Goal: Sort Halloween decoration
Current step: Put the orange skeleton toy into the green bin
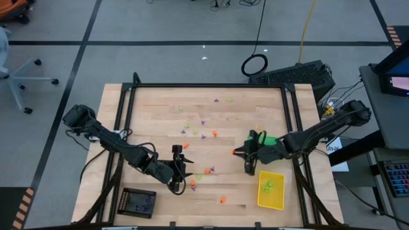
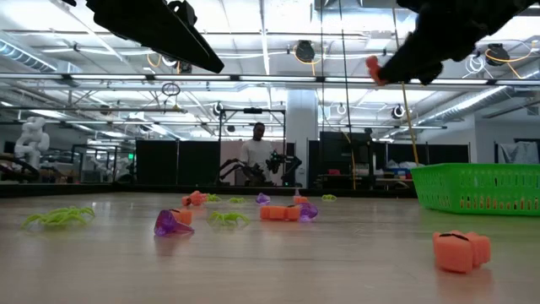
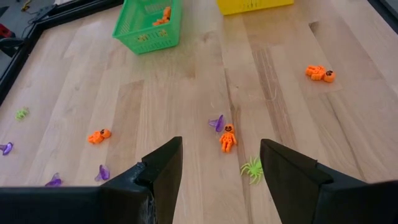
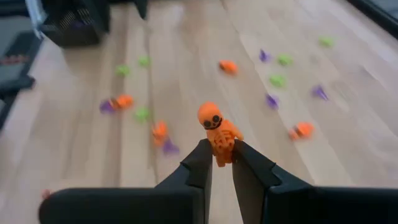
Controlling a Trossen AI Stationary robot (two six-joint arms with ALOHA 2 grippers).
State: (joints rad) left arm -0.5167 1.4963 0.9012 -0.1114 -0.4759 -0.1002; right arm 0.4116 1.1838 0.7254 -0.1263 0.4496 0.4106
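Right gripper point(image 4: 221, 163): clamped on an orange skeleton figure point(image 4: 219, 129), raised above the table point(image 1: 160, 108). Left gripper point(image 3: 221, 163): half open, empty, above scattered trinkets.

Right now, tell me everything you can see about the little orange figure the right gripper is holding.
The orange skeleton figure looks like molded plastic, with a round head, dark eye sockets and a ribbed body. It stands upright, head up, pinched at its lower body between the fingers of the right gripper, held in the air above the wooden table. Nothing else touches it.
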